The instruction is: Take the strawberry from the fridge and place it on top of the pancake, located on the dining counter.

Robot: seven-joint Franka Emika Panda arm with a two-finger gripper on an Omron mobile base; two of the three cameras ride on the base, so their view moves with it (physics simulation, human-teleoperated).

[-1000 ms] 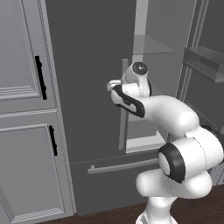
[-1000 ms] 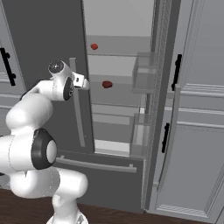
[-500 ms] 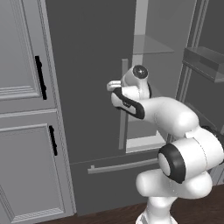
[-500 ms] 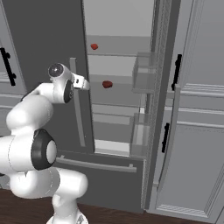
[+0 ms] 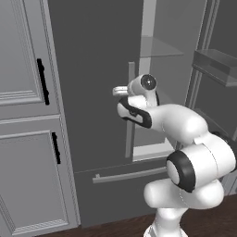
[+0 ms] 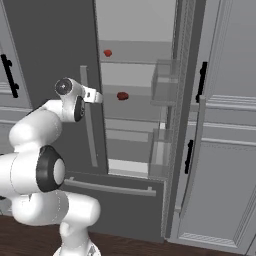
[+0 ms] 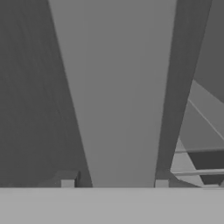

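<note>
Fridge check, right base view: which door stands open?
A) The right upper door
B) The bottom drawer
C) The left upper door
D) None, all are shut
A: the fridge has its right door swung out, baring pale shelves with two red items.

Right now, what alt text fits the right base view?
The white arm's gripper reaches toward the fridge by its grey bar handle; the right door stands open, with two small red items on the pale shelves.

Gripper (image 7: 114, 183) fingertips mostly cut off at hand view bottom; two red items (image 6: 122, 95) in fridge (image 6: 140, 100) too small to identify.
</note>
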